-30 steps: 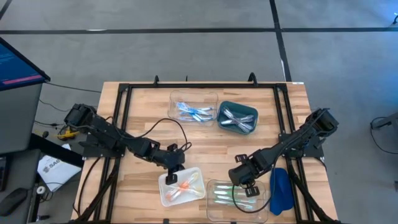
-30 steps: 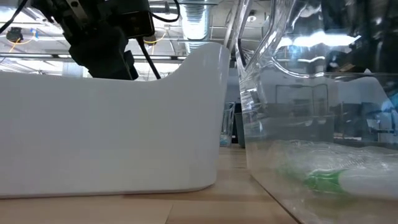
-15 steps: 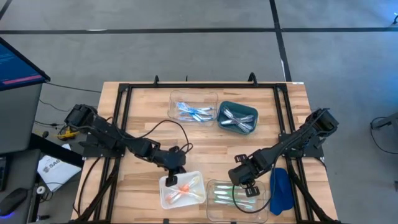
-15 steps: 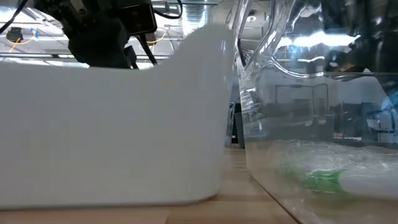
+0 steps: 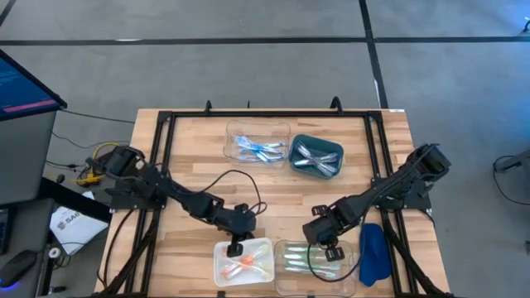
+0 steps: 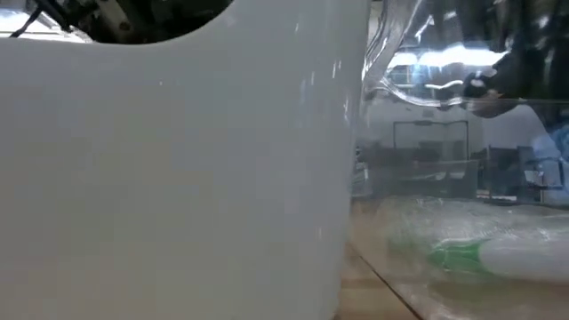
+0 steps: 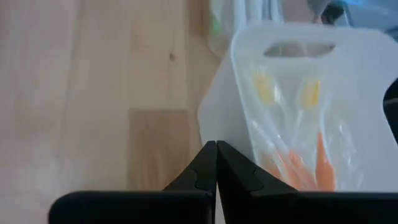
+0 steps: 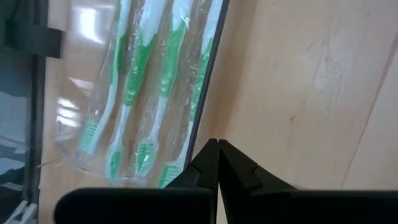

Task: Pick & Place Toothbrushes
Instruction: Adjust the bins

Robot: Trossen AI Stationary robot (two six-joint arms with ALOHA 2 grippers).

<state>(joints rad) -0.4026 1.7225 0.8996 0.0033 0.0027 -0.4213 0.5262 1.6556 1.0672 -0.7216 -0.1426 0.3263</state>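
Toothbrushes sit sorted in four trays on wood desk, grey floor around: orange ones [image 5: 245, 262] in white tray [image 5: 222, 266] at near edge, just beyond shut left claw [image 5: 236, 246]; green ones [image 5: 296, 261] in clear tray [image 5: 286, 285] beside shut right claw [image 5: 329, 245]. No readable writing.

Wrapped toothbrushes [image 5: 247, 262], sorted by colour
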